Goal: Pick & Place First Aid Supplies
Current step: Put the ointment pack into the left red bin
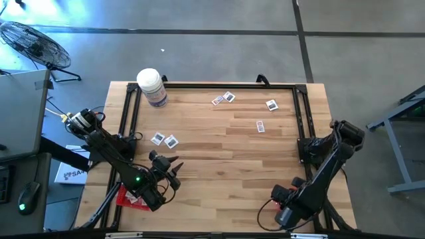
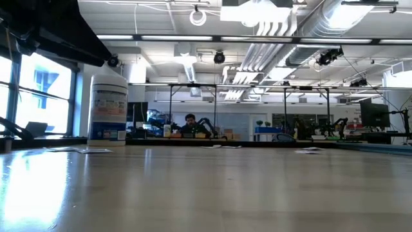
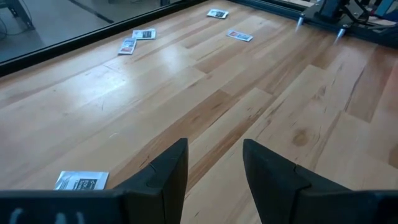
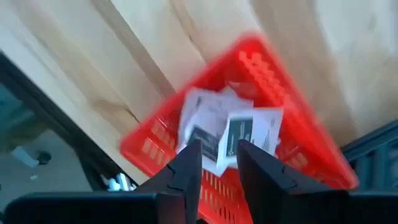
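Here we see the right gripper (image 4: 216,163), fingers parted and empty, directly above the red tray (image 4: 283,99) holding dropped packets (image 4: 227,127). Loose packets (image 1: 164,139) lie nearest the open left gripper (image 1: 174,174).

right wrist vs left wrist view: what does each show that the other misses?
Right wrist only: a red tray holding a pile of white packets, seen from above past the open right gripper.

Left wrist only: loose packets on the wood, one near the open left gripper at, four farther off, such as and; the right arm's base across the table.

Both: the wooden tabletop, the black frame rail along its edge.
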`<action>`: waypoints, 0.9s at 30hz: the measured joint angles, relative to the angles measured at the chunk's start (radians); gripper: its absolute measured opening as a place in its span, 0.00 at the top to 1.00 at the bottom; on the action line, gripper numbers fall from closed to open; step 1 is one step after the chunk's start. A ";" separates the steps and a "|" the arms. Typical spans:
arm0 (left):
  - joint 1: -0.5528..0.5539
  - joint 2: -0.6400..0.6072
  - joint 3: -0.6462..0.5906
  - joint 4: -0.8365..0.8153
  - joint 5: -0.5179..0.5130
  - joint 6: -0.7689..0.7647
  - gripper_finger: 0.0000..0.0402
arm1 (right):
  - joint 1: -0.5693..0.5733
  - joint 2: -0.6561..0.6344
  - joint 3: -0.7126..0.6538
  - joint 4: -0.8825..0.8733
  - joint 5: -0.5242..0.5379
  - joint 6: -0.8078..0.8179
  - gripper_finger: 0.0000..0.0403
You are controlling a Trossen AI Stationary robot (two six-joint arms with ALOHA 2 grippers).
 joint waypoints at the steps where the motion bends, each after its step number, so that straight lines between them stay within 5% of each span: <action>1: 0.000 0.000 0.000 0.000 0.000 0.000 0.62 | -0.011 0.000 0.028 -0.026 0.024 -0.021 0.76; 8: 0.000 0.000 0.000 0.000 0.000 0.000 0.62 | -0.109 0.000 0.139 -0.112 0.356 -0.191 0.76; 18: 0.000 0.000 0.000 0.001 0.000 0.000 0.62 | -0.460 0.000 0.119 -0.168 0.528 -0.338 0.76; 27: 0.000 0.000 0.000 0.006 0.001 0.000 0.62 | -0.911 0.000 -0.175 0.131 0.422 -0.541 0.76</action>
